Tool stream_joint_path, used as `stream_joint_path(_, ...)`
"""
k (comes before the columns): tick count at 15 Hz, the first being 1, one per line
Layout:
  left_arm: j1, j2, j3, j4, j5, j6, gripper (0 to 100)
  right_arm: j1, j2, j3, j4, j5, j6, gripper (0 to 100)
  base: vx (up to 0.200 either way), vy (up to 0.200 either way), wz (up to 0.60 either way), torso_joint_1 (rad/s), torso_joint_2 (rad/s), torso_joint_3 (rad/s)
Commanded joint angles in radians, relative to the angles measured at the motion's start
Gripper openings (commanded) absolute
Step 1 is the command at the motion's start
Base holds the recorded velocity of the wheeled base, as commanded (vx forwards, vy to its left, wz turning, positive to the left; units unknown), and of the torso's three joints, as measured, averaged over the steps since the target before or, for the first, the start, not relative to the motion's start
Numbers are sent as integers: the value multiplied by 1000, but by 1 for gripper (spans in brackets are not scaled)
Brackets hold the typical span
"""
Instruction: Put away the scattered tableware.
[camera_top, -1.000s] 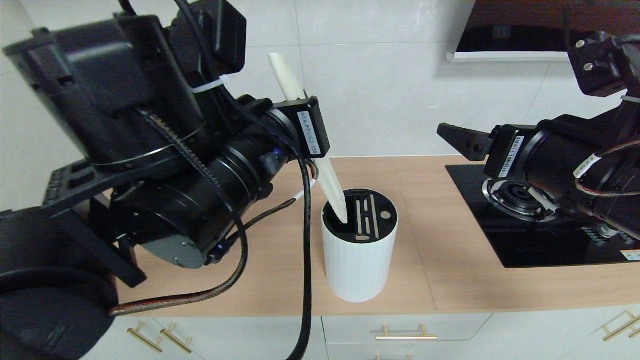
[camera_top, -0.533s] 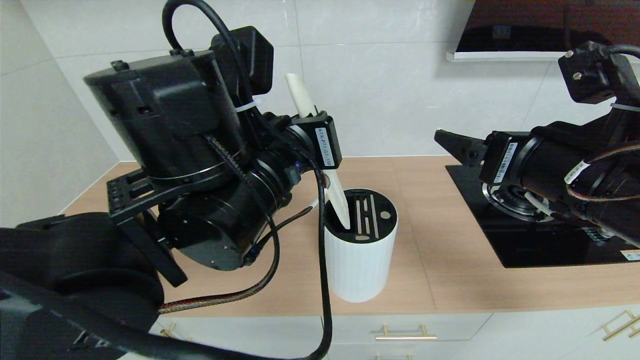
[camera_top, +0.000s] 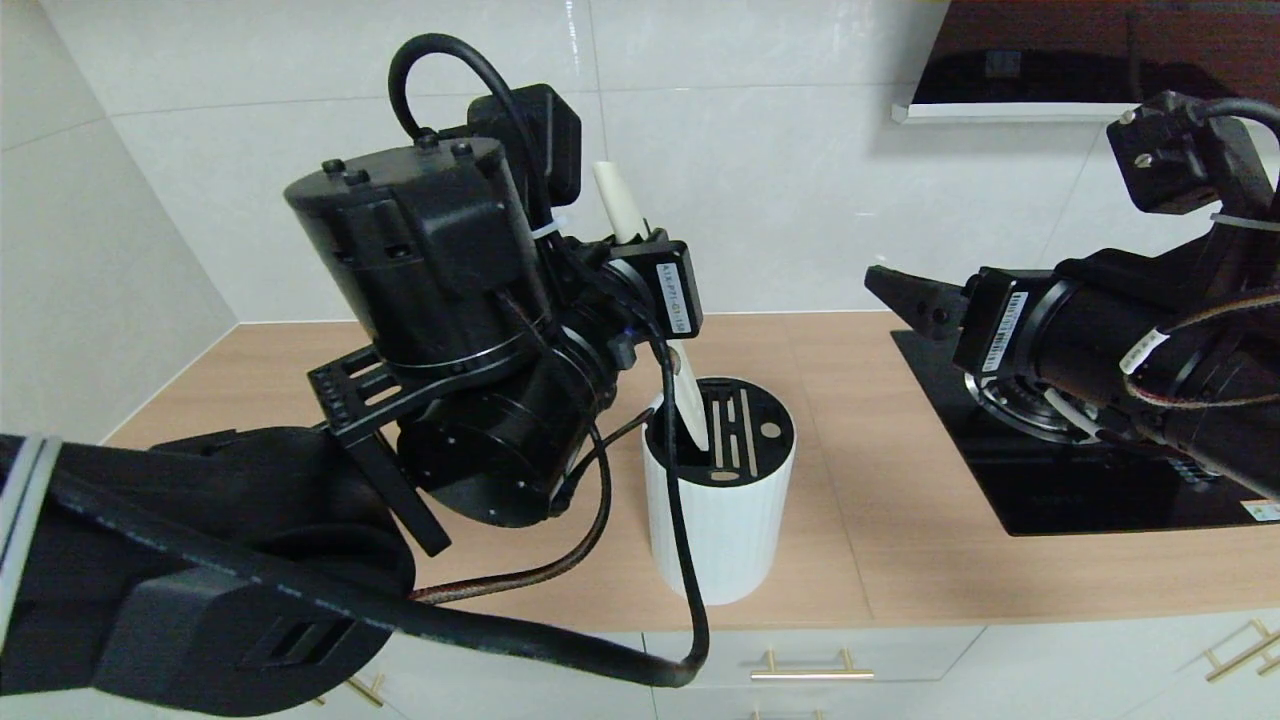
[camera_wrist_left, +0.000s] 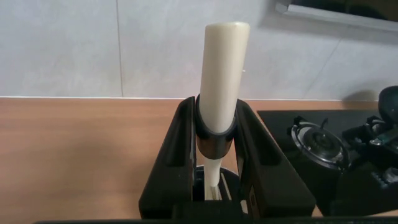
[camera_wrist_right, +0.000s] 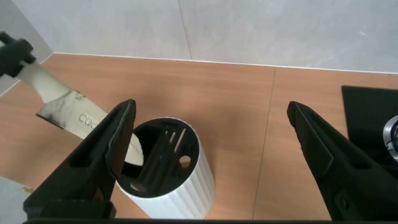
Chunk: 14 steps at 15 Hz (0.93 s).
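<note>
Near the middle of the wooden table (camera_top: 900, 560), seen from the head view, stands a white ribbed holder (camera_top: 720, 510) with a black slotted top. The left gripper (camera_top: 652, 285) hangs above its left rim, clamped on the pale handle of a cream knife (camera_top: 690, 410). The knife tilts, handle up towards the far wall, blade tip down inside the wide opening on the left of the holder's top. The narrow slots and the round hole lie to the right of the blade. Further right, the right gripper (camera_top: 900, 295) hovers above the table, near the edge of a black hob (camera_top: 1050, 490).

From the left wrist view, the two fingers (camera_wrist_left: 185, 143) press on either side of the knife's handle (camera_wrist_left: 221, 68), which rises between them. The holder's top is a dark blur beneath.

From the right wrist view, the right gripper's fingers (camera_wrist_right: 115, 149) are spread wide, with nothing between them. Below them sits the holder (camera_wrist_right: 180, 183), with the blade (camera_wrist_right: 74, 112) slanting down into its wide compartment.
</note>
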Motion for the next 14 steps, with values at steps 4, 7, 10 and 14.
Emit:
stream_joint_path(4, -1, 32, 0, -1, 18, -1, 0, 1, 5, 2, 0, 0, 0, 100, 0, 0, 0, 0, 0, 0)
stream_joint_path(7, -1, 66, -4, -1, 33, 1, 0, 2, 5, 2, 0, 0, 0, 100, 0, 0, 0, 0, 0, 0)
stream_joint_path(10, -3, 104, -14, -2, 35, -2, 0, 2, 14, 2, 0, -1, 0, 100, 0, 0, 0, 0, 0, 0)
stream_joint_path(14, -5, 161, -15, -2, 35, -10, 0, 2, 19, 3, 1, -1, 0, 100, 0, 0, 0, 0, 0, 0)
